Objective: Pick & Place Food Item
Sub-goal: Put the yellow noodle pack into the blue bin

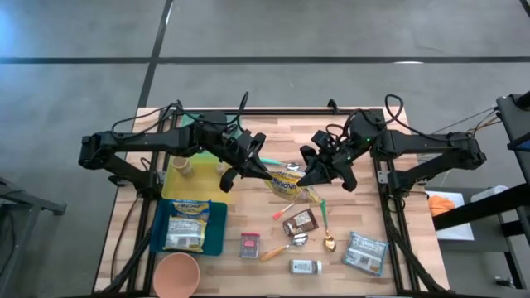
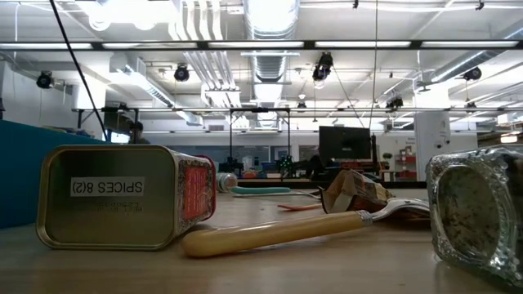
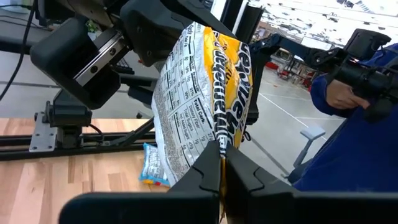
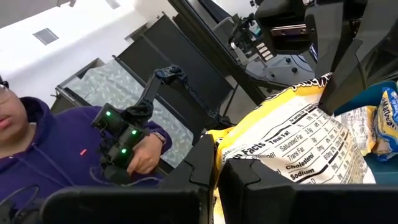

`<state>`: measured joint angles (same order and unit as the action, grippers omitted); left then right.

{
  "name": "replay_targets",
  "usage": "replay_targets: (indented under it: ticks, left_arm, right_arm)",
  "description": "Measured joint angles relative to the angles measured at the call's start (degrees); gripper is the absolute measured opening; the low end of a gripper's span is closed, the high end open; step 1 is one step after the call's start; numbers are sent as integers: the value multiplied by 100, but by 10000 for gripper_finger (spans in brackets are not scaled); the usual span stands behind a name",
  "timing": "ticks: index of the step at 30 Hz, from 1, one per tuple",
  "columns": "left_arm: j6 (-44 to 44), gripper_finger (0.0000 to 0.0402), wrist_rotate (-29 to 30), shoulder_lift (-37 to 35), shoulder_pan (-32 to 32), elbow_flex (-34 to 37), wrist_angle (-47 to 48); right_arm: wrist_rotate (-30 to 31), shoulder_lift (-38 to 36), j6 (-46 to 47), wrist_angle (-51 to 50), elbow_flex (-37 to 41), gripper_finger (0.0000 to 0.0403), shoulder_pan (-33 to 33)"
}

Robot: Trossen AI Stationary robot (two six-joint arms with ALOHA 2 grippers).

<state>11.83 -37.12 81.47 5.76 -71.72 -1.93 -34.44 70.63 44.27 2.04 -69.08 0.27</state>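
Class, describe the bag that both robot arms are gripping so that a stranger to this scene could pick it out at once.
Start at the wooden table and look to its middle, where the two dark arms meet. Between the left gripper and the right gripper, both with jaws shut on it, hangs a yellow and white crinkly snack bag. Unlike the packets lying flat around it, only this one is pinched from two sides.

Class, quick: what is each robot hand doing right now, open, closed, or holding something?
Left hand: closed on one edge of the yellow and white crinkly snack bag.
Right hand: closed on the same bag's other edge.
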Motion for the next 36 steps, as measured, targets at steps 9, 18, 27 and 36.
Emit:
replay_targets:
  ticks: [9, 18, 27, 36]
  left_arm:
    - [63, 1, -2, -180, 0, 0, 64]
    - [185, 0, -2, -345, 0, 0, 708]
    - [349, 0, 5, -555, -4, 0, 1769]
    - [607, 0, 4, -1003, -4, 0, 2430]
  right_arm:
    - [7, 83, -227, -96, -11, 21, 25]
    - [-57, 341, -400, -179, -11, 163, 26]
    - [33, 435, -395, -241, -2, 264, 9]
    - [65, 413, -427, -471, -2, 279, -39]
